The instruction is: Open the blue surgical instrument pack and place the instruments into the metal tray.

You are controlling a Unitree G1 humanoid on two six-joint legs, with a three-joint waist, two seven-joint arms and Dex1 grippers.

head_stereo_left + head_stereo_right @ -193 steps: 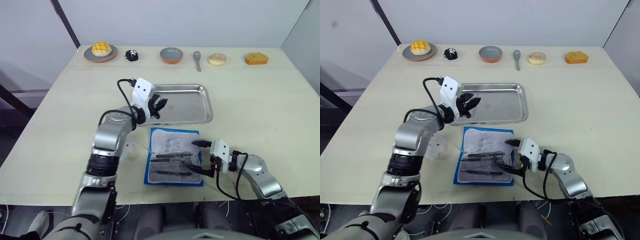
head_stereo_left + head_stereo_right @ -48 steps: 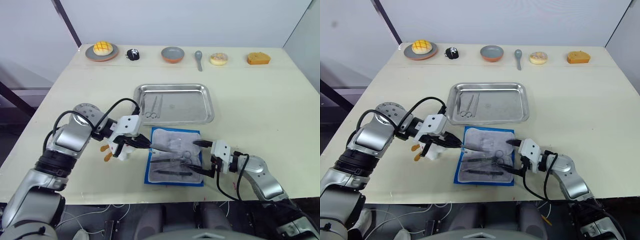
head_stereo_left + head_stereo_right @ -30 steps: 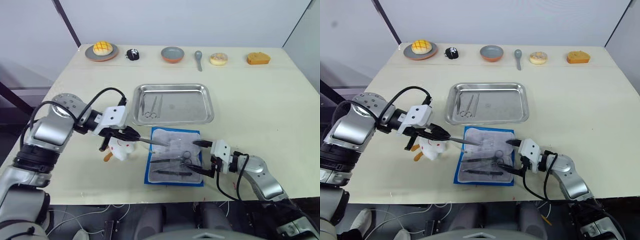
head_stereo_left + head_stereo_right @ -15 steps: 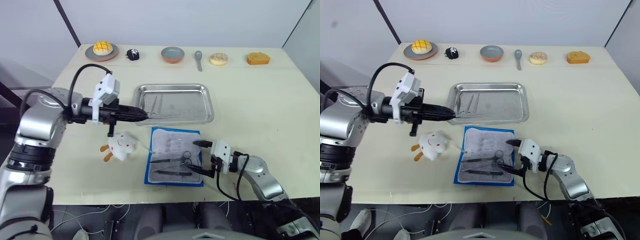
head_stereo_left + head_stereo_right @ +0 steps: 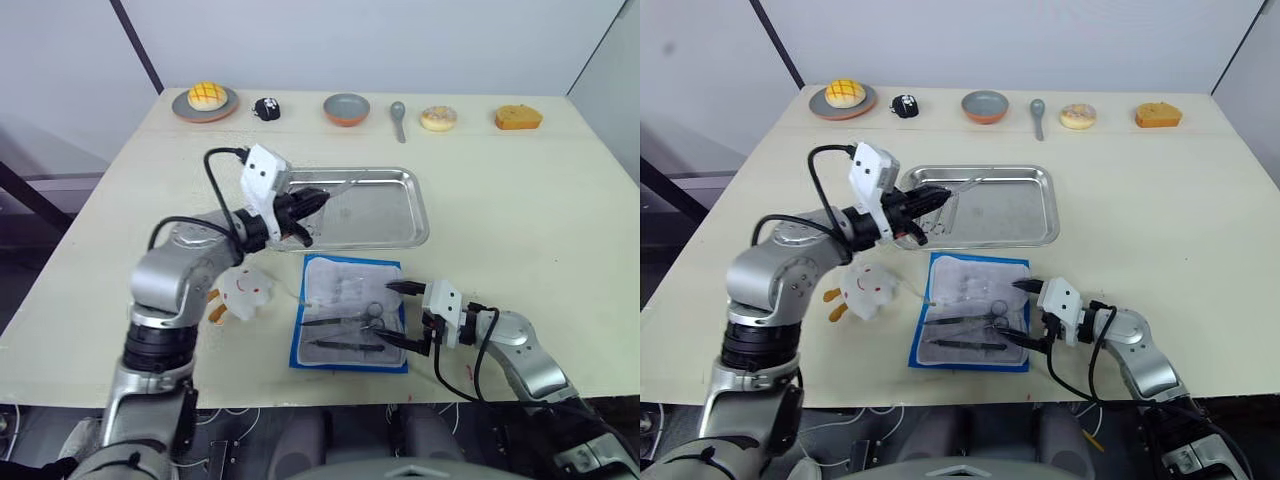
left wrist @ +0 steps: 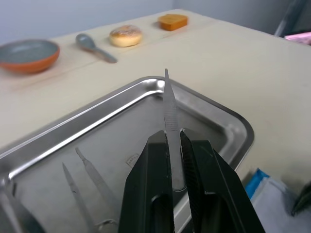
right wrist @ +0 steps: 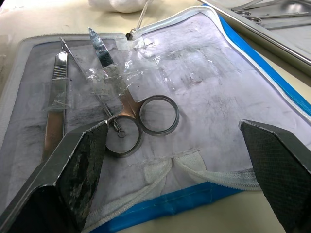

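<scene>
Left pincer (image 6: 174,138): pinching tweezers (image 6: 169,104) above the metal tray (image 5: 400,215).
Right pincer (image 5: 403,313): spread, at the opened blue pack (image 5: 350,312) edge.
Advised: lower flat beside the tray's instruments (image 6: 90,179), then release.

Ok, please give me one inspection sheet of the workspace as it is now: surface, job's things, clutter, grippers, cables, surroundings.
Surface: pale table.
Job's things: blue surgical instrument pack lies open in front of the metal tray; ring-handled scissors and two more instruments lie in the pack, others in the tray.
Clutter: white plush toy beside the pack; plate, bowl, spoon and foods along the far edge.
Grippers: left gripper shut on a thin instrument above the tray; right gripper open at the pack.
Cables: black, on both arms.
Surroundings: grey walls.
</scene>
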